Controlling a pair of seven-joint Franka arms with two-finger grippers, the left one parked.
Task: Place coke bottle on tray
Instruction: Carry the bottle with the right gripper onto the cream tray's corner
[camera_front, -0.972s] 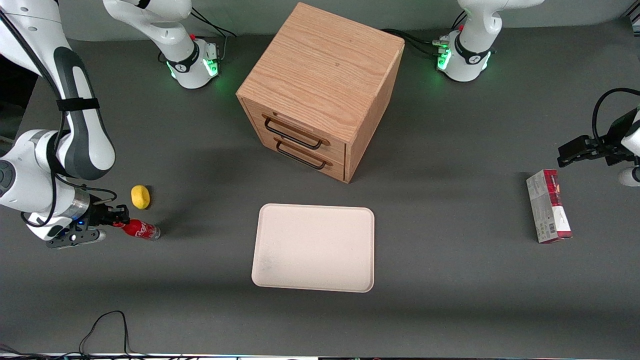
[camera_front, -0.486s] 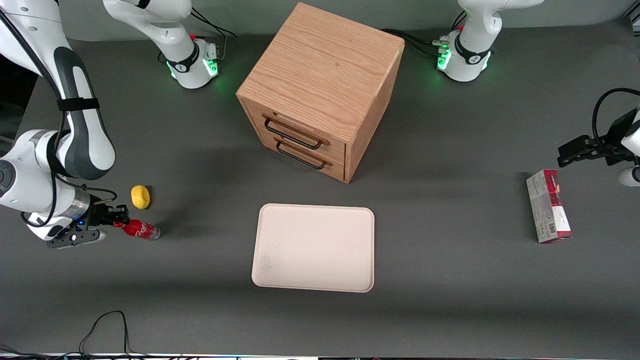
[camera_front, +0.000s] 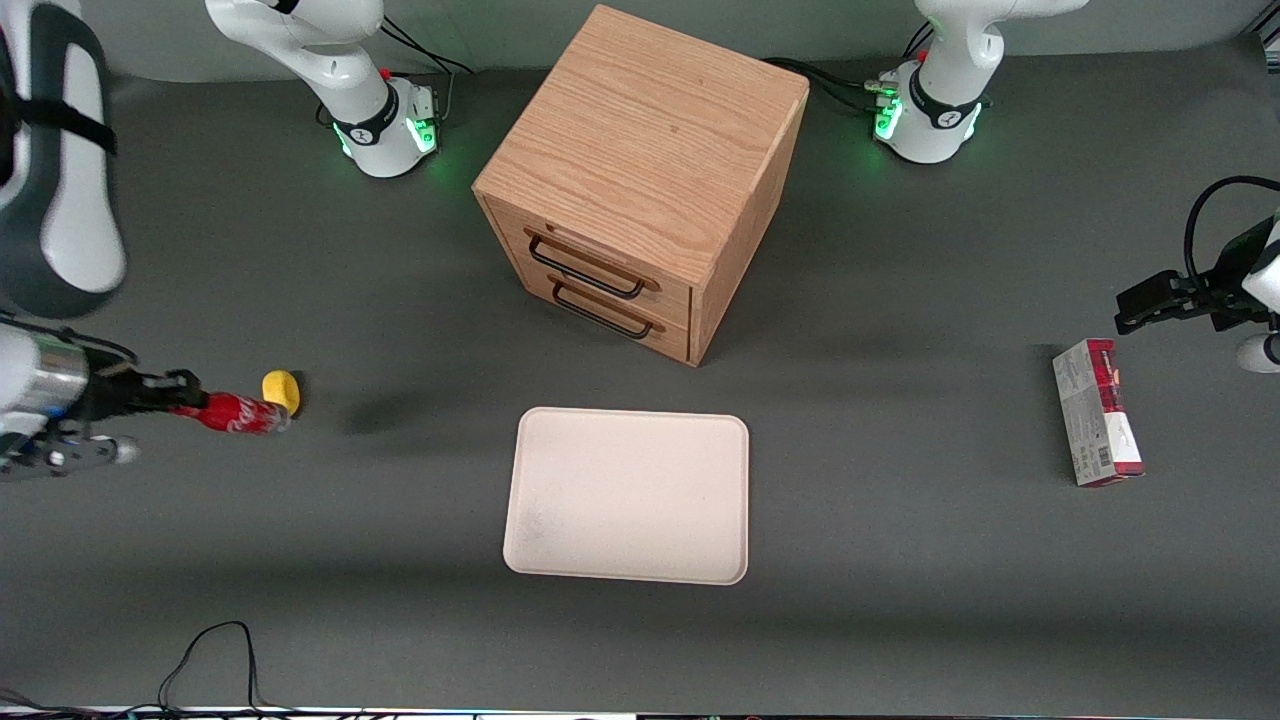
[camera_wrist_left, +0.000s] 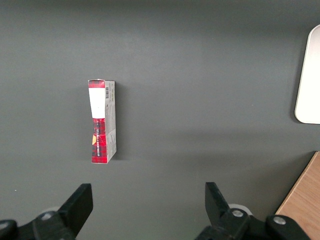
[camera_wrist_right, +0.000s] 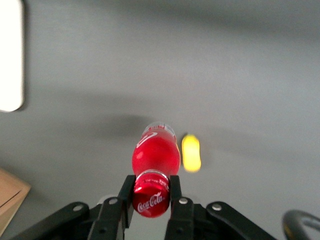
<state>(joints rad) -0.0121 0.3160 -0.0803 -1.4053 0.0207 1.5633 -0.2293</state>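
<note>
My right gripper (camera_front: 183, 393) is shut on the cap end of the coke bottle (camera_front: 236, 413), a small red bottle with white script, and holds it upright above the table at the working arm's end. In the right wrist view the two fingers (camera_wrist_right: 127, 192) clamp the red cap, and the bottle (camera_wrist_right: 155, 155) points away from the camera. The cream-white tray (camera_front: 628, 495) lies flat on the table in front of the wooden cabinet, well apart from the bottle; its edge shows in the right wrist view (camera_wrist_right: 11, 55).
A yellow lemon-like lump (camera_front: 282, 389) lies on the table just beside the bottle's base end. The wooden drawer cabinet (camera_front: 640, 180) stands at mid table. A red-and-white carton (camera_front: 1096, 424) lies toward the parked arm's end.
The gripper has lifted the coke bottle off the table and drawn back toward the working arm's end; the bottle now hangs in front of the yellow lump.
</note>
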